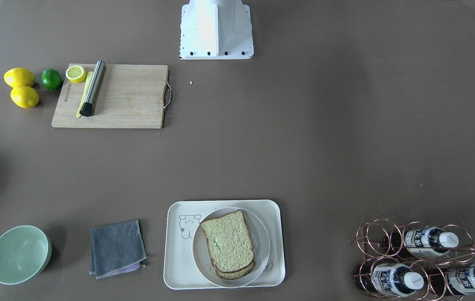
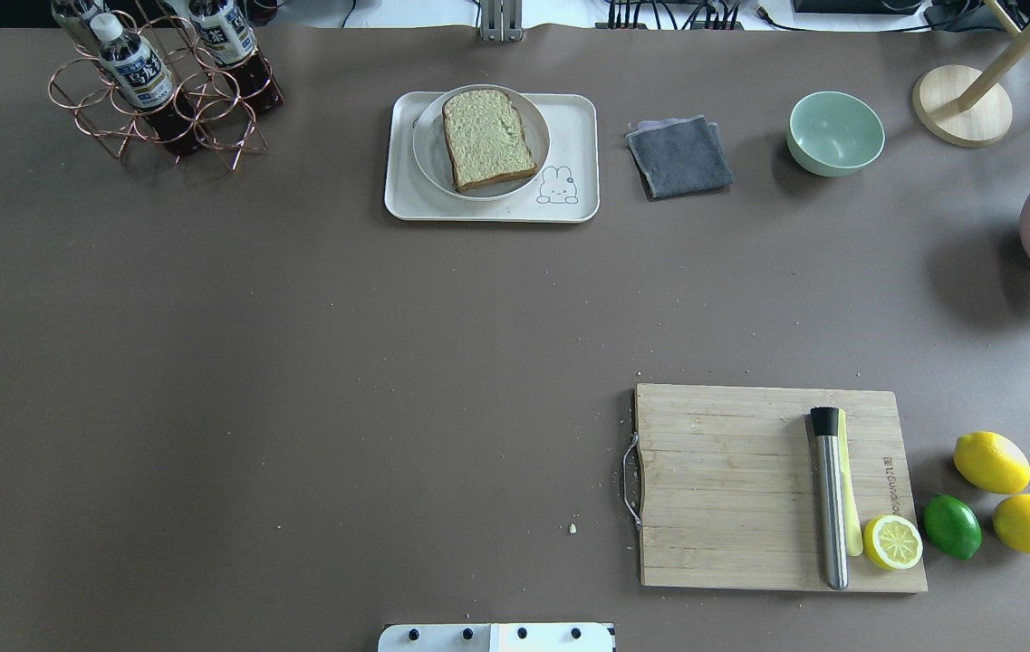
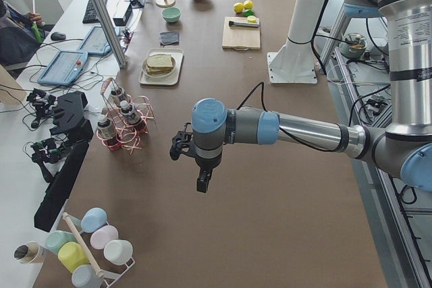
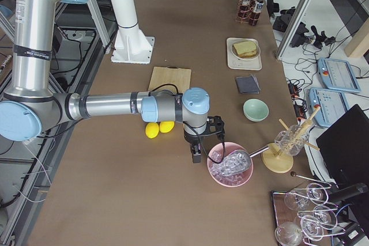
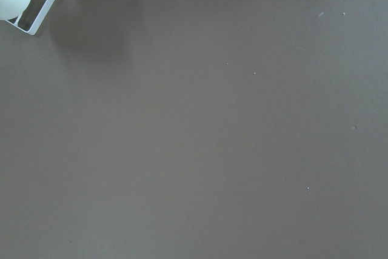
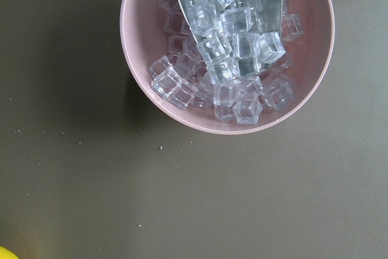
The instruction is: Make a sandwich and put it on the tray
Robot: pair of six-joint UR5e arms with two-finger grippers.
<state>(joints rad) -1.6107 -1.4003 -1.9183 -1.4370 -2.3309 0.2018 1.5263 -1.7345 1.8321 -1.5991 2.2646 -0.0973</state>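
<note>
The sandwich (image 1: pixel 229 244), two stacked greenish-tan bread slices with dark crust, lies on a round white plate (image 1: pixel 262 242) on the cream tray (image 1: pixel 176 267). No egg shows. It also shows in the overhead view (image 2: pixel 487 138) on the tray (image 2: pixel 573 204), at the far side of the table. My left gripper (image 3: pixel 201 183) hangs over bare table near the bottle rack, far from the tray. My right gripper (image 4: pixel 196 155) hangs beside the pink bowl. Both show only in the side views, so I cannot tell whether they are open or shut.
A wooden cutting board (image 2: pixel 732 489) holds a steel tool (image 2: pixel 830 498) and a half lemon (image 2: pixel 892 541); two lemons and a lime (image 2: pixel 951 525) lie beside it. There are also a grey cloth (image 2: pixel 679 156), a green bowl (image 2: pixel 835 132), a bottle rack (image 2: pixel 161 86) and a pink bowl of ice (image 6: pixel 227 47).
</note>
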